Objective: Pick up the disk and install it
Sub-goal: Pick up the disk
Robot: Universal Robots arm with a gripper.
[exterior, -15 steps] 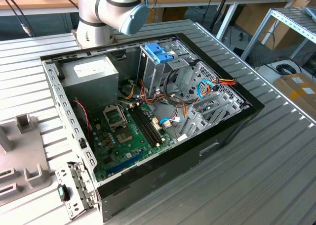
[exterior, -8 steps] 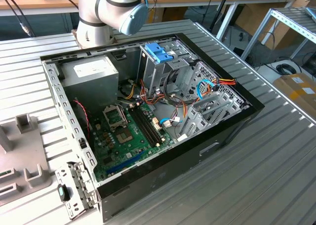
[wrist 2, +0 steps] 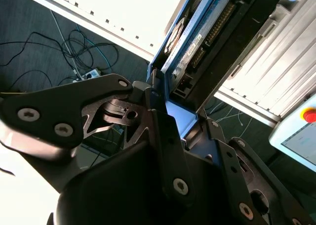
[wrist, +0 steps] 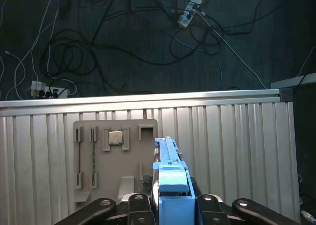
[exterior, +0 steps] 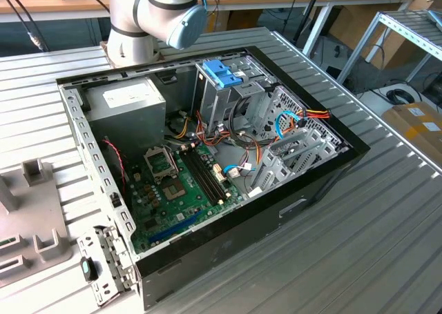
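A ribbed metal table (exterior: 387, 210) carries an open desktop computer case (exterior: 276, 221), lying on its side with its black walls up. The pale-grey robot arm (exterior: 155, 14) rises behind the case. Inside the case, a grey power supply (exterior: 128, 107) with a white sticker sits toward the exterior view's left. The green motherboard (exterior: 176, 190) lies in front of it. A metal drive cage topped by a blue handle (exterior: 222, 72) stands toward the middle. Red, yellow and blue cables run between them. I cannot make out the sticker's print.

At the exterior view's left a grey fixture plate (exterior: 34, 224) rests on the table. In the first wrist view this plate (wrist: 133, 151) holds a square processor chip (wrist: 115, 137) in one of its recesses.

In both wrist views the gripper (wrist: 170, 205) is clamped on the disk (wrist: 170, 180), with a black finger on each side of its blue carrier frame. The disk is held edge-on above the table, just beside the fixture plate and outside the case. In the second wrist view the disk (wrist 2: 217, 42) reaches away from the gripper (wrist 2: 173, 109). A strip of its printed label shows beside the blue frame, but the text cannot be read. Loose cables (wrist: 98, 47) lie on the dark floor beyond the table edge.
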